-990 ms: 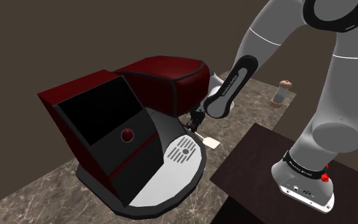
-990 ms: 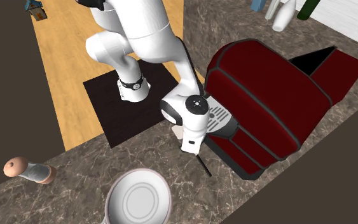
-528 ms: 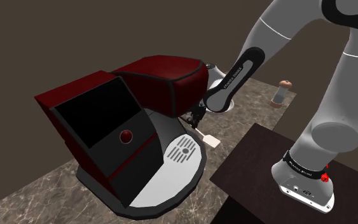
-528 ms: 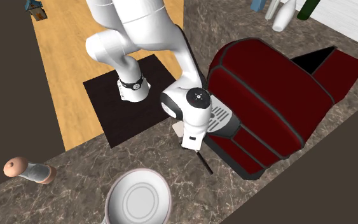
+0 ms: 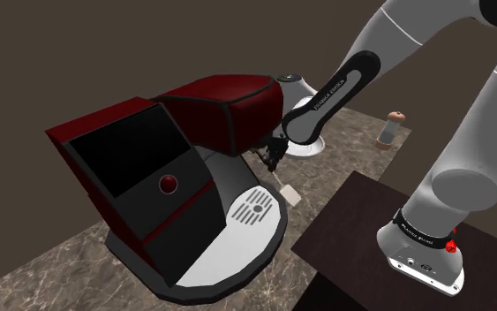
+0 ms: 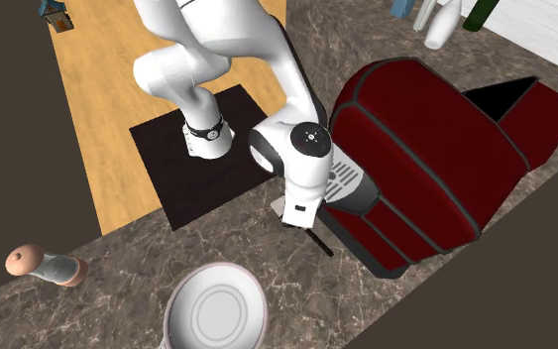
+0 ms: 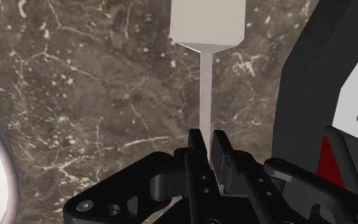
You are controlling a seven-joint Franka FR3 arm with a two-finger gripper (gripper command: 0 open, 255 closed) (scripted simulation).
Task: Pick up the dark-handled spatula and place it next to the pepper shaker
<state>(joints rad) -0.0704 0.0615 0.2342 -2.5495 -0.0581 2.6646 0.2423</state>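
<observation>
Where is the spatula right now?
In the shoulder view's middle, the spatula is clasped in the claw, over the marble counter beside the red machine.

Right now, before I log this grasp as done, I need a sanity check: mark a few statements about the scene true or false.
1. The end effector is shut on the thin shaft of the spatula. True.
2. The spatula's blade is pale. True.
3. The pepper shaker touches the spatula. False: it stands well apart from it, past the white bowl.
4. The coffee machine is blue. False: it is dark red and black.
5. The white bowl sits on the wooden floor. False: it rests on the marbled counter.
</observation>
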